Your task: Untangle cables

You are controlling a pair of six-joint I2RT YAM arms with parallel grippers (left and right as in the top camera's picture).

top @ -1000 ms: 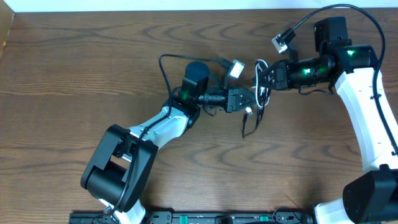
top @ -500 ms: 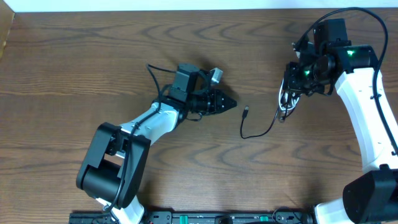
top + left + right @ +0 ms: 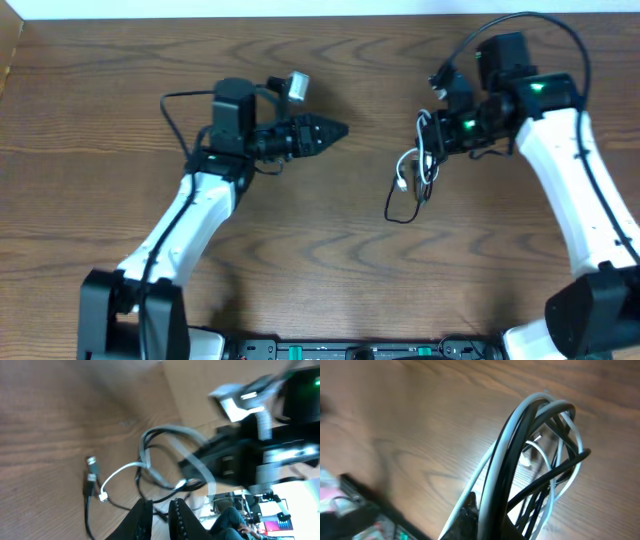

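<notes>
The cables hang as a tangled bundle from my right gripper (image 3: 427, 148), which is shut on them. In the overhead view the white cable (image 3: 405, 166) loops below the fingers and the black cable (image 3: 398, 214) trails onto the table. In the right wrist view, strands of the black cable (image 3: 520, 445) and the white cable (image 3: 492, 477) run together up from my right gripper (image 3: 490, 522). My left gripper (image 3: 340, 130) is well to the left of the bundle and holds nothing. In its wrist view my left gripper (image 3: 160, 519) shows a narrow gap. Beyond it are the white cable (image 3: 120, 470) and a black plug end (image 3: 91, 463).
The brown wooden table (image 3: 120, 80) runs to a white strip at its far edge. The left arm's own black lead (image 3: 178, 108) arches behind its wrist. A dark rail (image 3: 330, 350) lies along the near edge. The right arm (image 3: 240, 460) fills the left wrist view's right side.
My left gripper has pulled back to the left, away from the cables, and its fingers have parted a little. My right gripper has carried the bundle right, then back left.
</notes>
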